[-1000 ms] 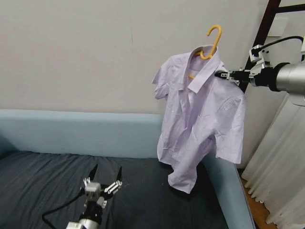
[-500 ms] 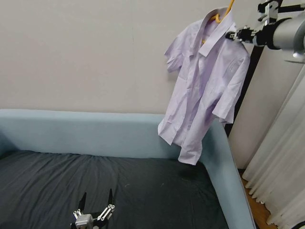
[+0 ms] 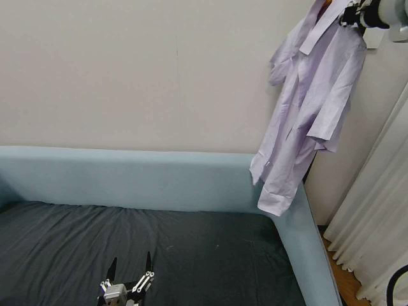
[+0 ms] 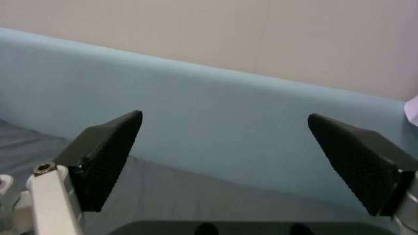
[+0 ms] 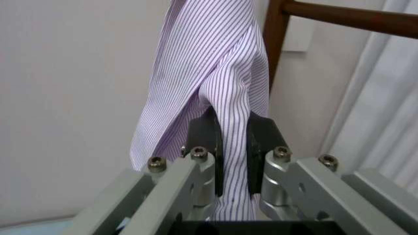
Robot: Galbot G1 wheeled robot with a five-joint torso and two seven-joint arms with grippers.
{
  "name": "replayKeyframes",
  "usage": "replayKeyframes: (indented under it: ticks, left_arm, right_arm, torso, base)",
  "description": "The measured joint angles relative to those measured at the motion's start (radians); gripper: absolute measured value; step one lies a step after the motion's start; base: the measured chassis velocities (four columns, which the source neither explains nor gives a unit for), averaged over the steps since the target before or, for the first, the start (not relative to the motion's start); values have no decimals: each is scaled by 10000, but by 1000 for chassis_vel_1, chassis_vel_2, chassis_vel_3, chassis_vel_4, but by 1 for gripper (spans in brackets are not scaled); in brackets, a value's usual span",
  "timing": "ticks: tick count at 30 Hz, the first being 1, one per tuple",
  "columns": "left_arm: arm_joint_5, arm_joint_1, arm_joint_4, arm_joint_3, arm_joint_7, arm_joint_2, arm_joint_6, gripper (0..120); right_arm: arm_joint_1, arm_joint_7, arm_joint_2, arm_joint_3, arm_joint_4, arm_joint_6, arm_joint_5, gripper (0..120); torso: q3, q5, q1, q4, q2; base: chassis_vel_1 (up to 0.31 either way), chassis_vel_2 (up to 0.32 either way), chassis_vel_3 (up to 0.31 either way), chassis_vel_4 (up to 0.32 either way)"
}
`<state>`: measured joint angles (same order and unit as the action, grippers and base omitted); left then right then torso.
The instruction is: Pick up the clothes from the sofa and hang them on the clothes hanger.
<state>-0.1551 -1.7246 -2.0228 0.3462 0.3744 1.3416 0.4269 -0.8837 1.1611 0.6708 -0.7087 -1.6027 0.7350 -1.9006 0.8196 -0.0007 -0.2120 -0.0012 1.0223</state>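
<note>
Shirt, pale lilac with fine stripes, hangs at about 1 o'clock in the head view, high above the far end of the sofa. Its collar runs off the picture's upper edge, and the right gripper holds it up there. Its hem dangles by the corner of the blue backrest, and whether cloth touches padding is hard to tell.

The right gripper is also at 1 o'clock, at the shirt's shoulder, with most of its arm cut off by the frame. Its wrist camera shows the jaws pressed together on a fold of the striped cloth. A dark wooden rack stands behind, largely covered by the shirt. A white curtain falls at 4 o'clock.

The left gripper sits low at 7 o'clock over the sofa's dark seat, its body cropped by the lower edge. Its fingers are spread wide with nothing between them.
</note>
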Motion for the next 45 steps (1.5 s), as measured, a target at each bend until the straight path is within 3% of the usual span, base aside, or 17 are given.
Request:
replayKeyframes:
  ticks: [6, 19, 23, 27, 33, 45]
  left_arm:
    - [-92, 76, 16, -12, 35, -62, -17, 100]
    - [-317, 217, 29, -2, 106, -185, -20, 100]
    - [-323, 203, 26, -16, 117, -195, -12, 100]
    - [-464, 150, 18, 87, 120, -173, 97, 100]
    - [-599, 154, 22, 227, 127, -171, 134, 100]
    - [-598, 126, -36, 255, 119, -179, 82, 100]
  right_arm:
    - [-632, 718, 129, -888, 679, 1, -74, 8]
    - [-1004, 1357, 70, -1881, 756, 3, -442, 8]
    - [-1042, 885, 645, -2336, 1949, 5, 193, 8]
    - [-1097, 53, 1976, -2866, 4058, 8, 1018, 8]
    - [-915, -947, 2895, -2930, 6133, 10, 1858, 8]
    - [-178, -2268, 3658, -1786, 8505, 0, 3554, 8]
  torso:
    - [0, -1, 0, -2, 0]
    - [-1, 0, 0, -3, 0]
    - [0, 0, 0, -1, 0]
    - [0, -6, 0, 2, -1]
    - [0, -2, 0, -1, -1]
    - [0, 0, 0, -3, 0]
  base:
    - [0, 0, 0, 0]
    - [0, 0, 0, 0]
    - [0, 0, 0, 0]
    - [0, 0, 0, 0]
    - [0, 0, 0, 0]
    - [0, 0, 0, 0]
